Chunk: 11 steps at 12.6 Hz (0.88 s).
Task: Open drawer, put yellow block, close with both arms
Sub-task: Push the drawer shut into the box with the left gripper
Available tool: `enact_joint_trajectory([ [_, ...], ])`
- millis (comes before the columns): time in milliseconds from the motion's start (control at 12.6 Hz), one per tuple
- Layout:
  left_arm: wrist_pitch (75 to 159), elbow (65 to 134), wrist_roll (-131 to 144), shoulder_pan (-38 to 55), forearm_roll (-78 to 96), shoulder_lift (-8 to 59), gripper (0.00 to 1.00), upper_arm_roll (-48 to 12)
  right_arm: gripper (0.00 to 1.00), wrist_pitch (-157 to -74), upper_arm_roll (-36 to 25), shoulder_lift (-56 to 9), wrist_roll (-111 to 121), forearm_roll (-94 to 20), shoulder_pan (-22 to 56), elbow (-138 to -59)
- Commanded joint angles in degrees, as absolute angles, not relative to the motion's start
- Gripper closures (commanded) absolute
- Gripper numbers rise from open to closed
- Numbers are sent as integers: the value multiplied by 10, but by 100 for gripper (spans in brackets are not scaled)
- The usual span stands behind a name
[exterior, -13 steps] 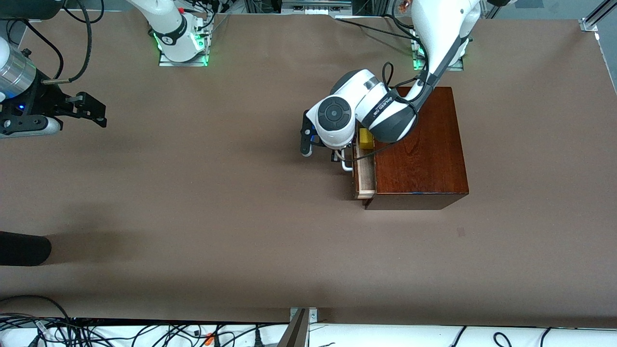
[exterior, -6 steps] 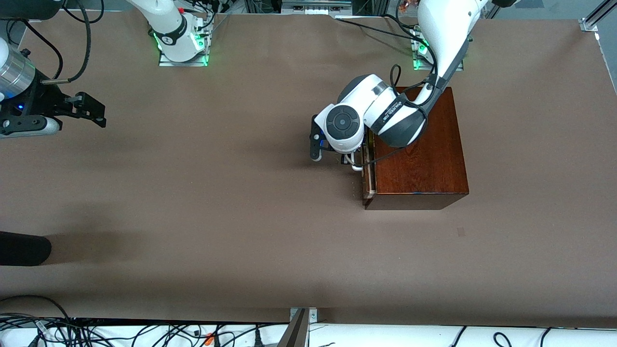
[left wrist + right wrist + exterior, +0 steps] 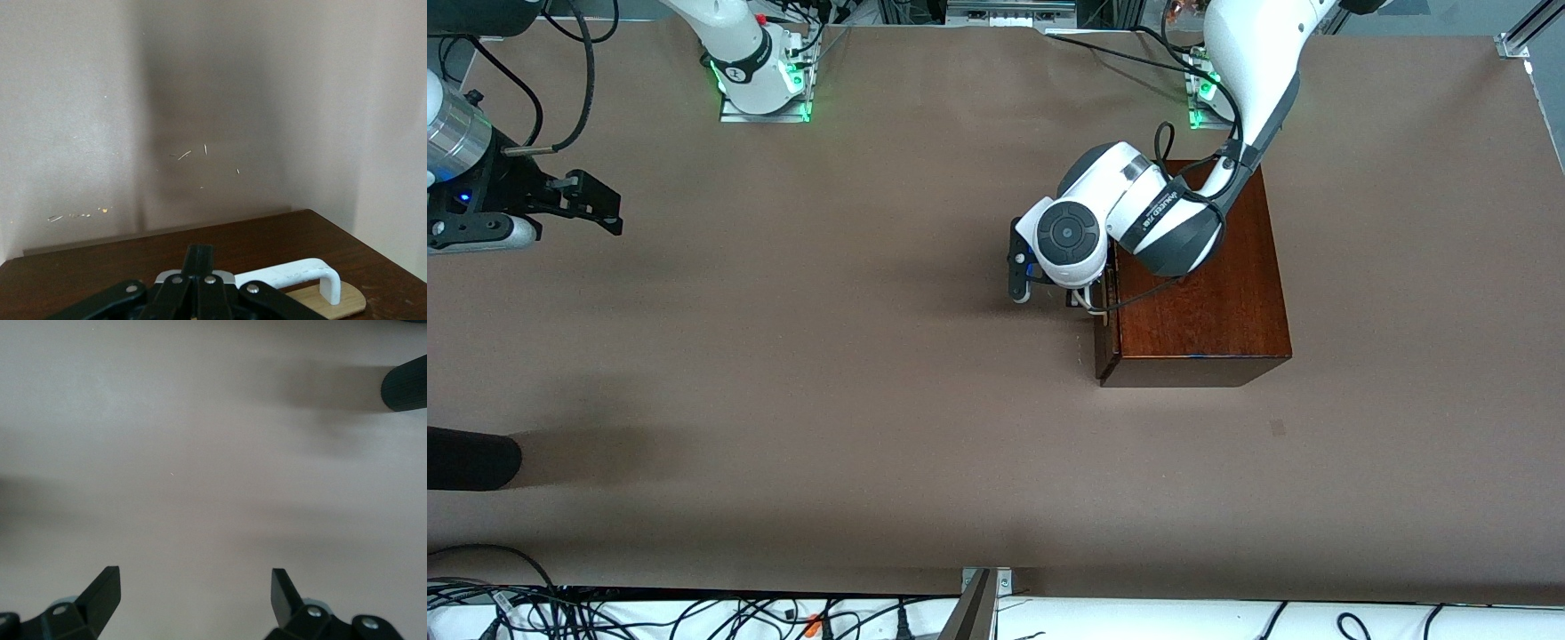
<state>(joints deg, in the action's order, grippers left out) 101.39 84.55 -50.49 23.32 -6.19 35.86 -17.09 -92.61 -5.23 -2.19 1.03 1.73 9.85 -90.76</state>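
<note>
Left gripper (image 3: 197, 267): at the drawer's front, right against the white handle (image 3: 293, 275); its fingers are pressed together, as the wrist view shows.
Drawer (image 3: 1104, 313): pushed in, its dark front flush with the box or nearly so; only a thin pale edge shows in the front view, just under the left arm's wrist.
Handle: touching or just beside the left gripper's fingers; which of the two cannot be made out.
Wooden box (image 3: 1200, 284): directly under the left arm's forearm, toward the left arm's end of the table.
Yellow block: not visible in any view.
Right gripper (image 3: 195, 587): over bare table (image 3: 827, 356) at the right arm's end, well apart from the box; fingers (image 3: 103, 587) spread wide with nothing between them; this arm waits.
Dark rounded object (image 3: 405, 385): ahead of the right gripper, apart from it.
</note>
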Motion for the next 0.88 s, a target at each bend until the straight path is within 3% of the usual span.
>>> enact_joint_trajectory([
  [0,1005,841,-518,227,-95,347,100,-164,0,-924,-55,-25,5,8,100,-899],
  [795,998,838,-489,221,-85,318,100,-166,0,-924,-56,-25,5,8,100,-899],
])
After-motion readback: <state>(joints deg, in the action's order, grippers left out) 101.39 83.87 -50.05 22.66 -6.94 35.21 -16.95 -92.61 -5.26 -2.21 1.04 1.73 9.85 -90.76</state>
